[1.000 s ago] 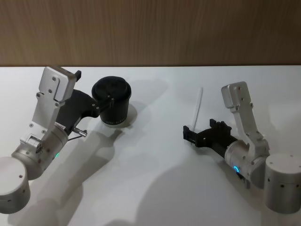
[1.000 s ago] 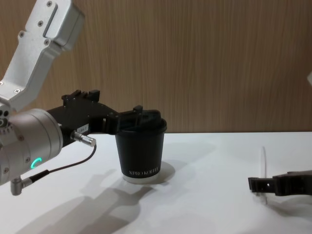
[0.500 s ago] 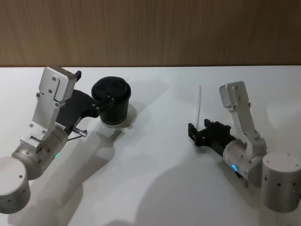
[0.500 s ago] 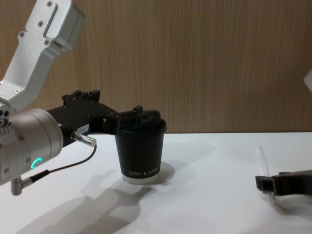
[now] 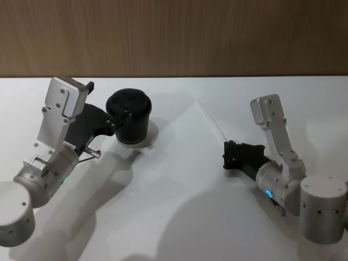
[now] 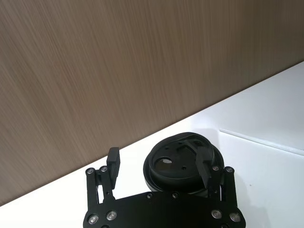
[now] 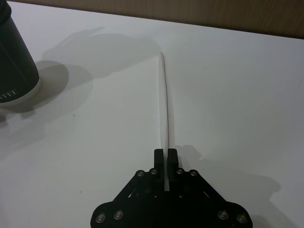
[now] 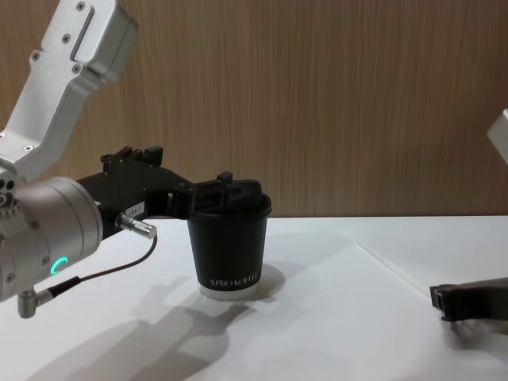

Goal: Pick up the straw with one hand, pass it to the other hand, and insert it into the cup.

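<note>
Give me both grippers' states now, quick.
Left gripper: open, fingers spread at the lid of the black paper cup, holding nothing.
Right gripper: shut on the white straw.

L arm (image 5: 51,157), R arm (image 5: 283,174): silver cyl., glowing rings. L gripper (image 6: 159,164), R gripper (image 7: 165,154): black, screw-studded. Black cable (image 8: 87,274) on L.
</note>
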